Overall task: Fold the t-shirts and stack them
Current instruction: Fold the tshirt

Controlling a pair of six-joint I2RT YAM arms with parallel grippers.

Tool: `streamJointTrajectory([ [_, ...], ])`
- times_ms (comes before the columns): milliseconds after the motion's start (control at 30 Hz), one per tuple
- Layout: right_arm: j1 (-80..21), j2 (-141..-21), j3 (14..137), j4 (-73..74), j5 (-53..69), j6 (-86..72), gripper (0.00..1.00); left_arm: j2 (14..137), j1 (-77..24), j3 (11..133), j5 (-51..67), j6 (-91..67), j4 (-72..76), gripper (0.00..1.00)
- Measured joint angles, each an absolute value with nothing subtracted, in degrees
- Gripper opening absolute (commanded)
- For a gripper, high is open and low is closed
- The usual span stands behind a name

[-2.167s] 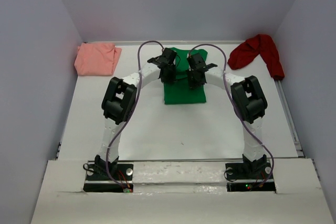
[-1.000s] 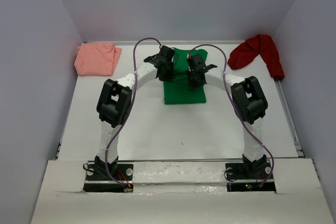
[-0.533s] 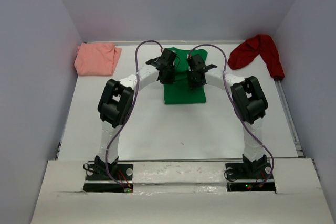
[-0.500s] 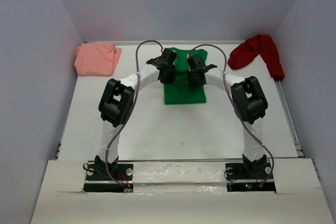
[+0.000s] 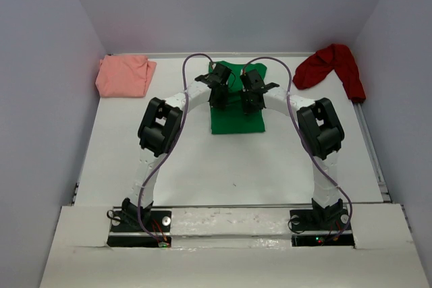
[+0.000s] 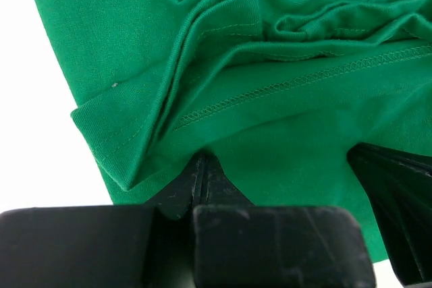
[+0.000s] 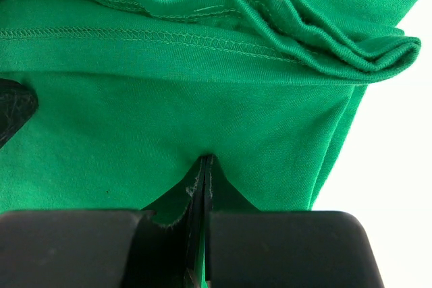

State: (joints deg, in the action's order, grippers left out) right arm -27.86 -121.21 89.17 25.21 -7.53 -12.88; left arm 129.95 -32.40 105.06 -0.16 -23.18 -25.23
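The bright green t-shirt (image 5: 236, 121) lies folded to a narrow rectangle at the back middle of the table. Both grippers are down on its middle, side by side. My left gripper (image 5: 219, 94) is shut, its tips (image 6: 200, 161) resting on a flat layer of the green cloth (image 6: 283, 119) just below a hemmed fold. My right gripper (image 5: 250, 96) is also shut (image 7: 204, 161), with green cloth (image 7: 135, 119) under its fingertips. The salmon-pink t-shirt (image 5: 125, 75) lies folded at the back left. The dark red t-shirt (image 5: 334, 65) lies crumpled at the back right.
White walls close in the table on the left, back and right. Purple cables loop over both arms above the green shirt. The arms' bases (image 5: 229, 224) sit at the near edge on a white board.
The left arm's elbow has swung right and its gripper has shifted slightly right over the green shirt. The right arm and the three shirts look unchanged.
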Motion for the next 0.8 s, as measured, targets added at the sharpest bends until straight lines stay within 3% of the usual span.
streamJointTrajectory([
  [800, -27.92, -121.19, 89.08, 25.08, -7.51, -12.91, 0.00, 141.88, -26.17, 123.13, 5.78, -22.20, -25.87, 0.00],
])
